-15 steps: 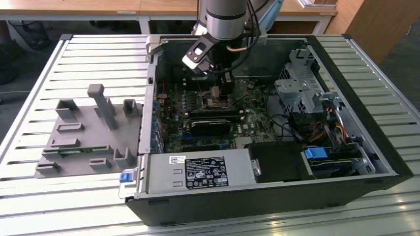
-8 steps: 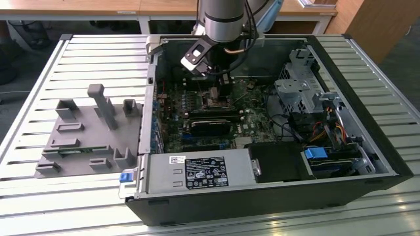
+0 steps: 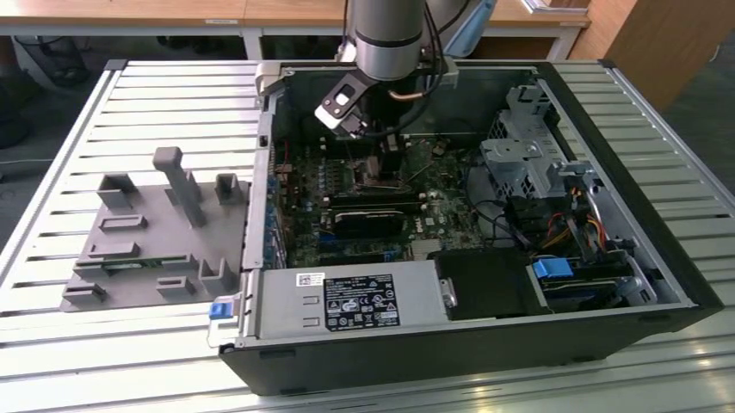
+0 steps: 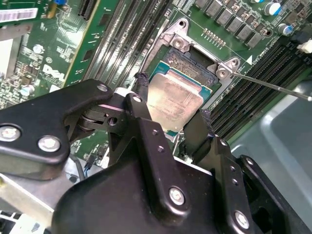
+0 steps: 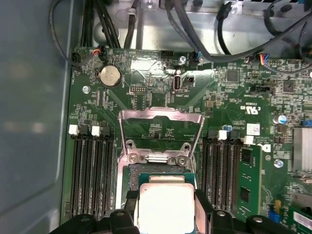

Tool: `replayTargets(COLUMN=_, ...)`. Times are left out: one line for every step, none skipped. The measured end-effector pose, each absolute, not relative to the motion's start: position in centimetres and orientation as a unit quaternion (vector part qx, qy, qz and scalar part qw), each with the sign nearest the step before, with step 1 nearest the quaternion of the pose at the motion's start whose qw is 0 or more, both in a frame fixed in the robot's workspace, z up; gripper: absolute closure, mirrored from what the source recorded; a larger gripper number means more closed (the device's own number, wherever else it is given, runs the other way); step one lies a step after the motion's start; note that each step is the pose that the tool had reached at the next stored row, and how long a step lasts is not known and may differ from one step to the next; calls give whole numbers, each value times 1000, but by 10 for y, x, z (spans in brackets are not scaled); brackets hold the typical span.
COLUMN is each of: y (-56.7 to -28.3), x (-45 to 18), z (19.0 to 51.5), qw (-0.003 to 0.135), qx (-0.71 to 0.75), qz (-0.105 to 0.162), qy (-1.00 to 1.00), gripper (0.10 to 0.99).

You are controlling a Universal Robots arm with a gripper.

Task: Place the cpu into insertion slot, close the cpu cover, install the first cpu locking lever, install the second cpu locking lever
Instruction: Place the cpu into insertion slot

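My hand (image 4: 173,96) is closed on the chip (image 4: 175,100), fingertips (image 4: 141,80) against two opposite edges; chip lies flat, silver top up, directly over the socket (image 4: 195,57); whether it is seated I cannot tell; cover (image 5: 161,113) swung open, lying back beyond the socket, green board (image 5: 229,97) visible through its window; thin metal rod (image 4: 270,87) juts from a socket corner; all inside the open computer case (image 3: 483,353).

Small square cpu (image 4: 173,100) w/ dull silver-tan metal top & green rim lies flat at the socket (image 5: 127,181); thin silver frame-plate cpu cover (image 5: 161,115) stands swung open alongside, hinged at socket edge.
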State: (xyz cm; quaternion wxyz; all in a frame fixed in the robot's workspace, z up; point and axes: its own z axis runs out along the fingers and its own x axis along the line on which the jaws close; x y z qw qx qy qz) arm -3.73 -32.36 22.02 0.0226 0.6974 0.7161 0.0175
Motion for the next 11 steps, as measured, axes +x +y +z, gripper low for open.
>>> replayTargets(y=-323, x=-37, z=219, qw=23, qx=697, qz=17, qy=716, gripper=545)
replayTargets(y=-323, x=-37, z=218, qw=23, qx=698, qz=17, qy=716, gripper=545)
replayTargets(y=-323, x=-38, z=217, qw=23, qx=698, qz=17, qy=715, gripper=545)
replayTargets(y=-323, x=-38, z=216, qw=23, qx=699, qz=17, qy=714, gripper=545)
replayTargets(y=-323, x=-38, z=215, qw=23, qx=700, qz=17, qy=714, gripper=545)
replayTargets(y=-323, x=-38, z=214, qw=23, qx=700, qz=17, qy=713, gripper=545)
replayTargets(y=-323, x=-38, z=214, qw=23, qx=701, qz=17, qy=713, gripper=545)
replayTargets(y=-322, x=-38, z=213, qw=23, qx=702, qz=17, qy=712, gripper=545)
replayTargets(y=-322, x=-38, z=212, qw=23, qx=703, qz=17, qy=711, gripper=545)
replayTargets(y=-322, x=-38, z=212, qw=23, qx=704, qz=17, qy=710, gripper=545)
replayTargets(y=-322, x=-39, z=211, qw=23, qx=705, qz=17, qy=709, gripper=545)
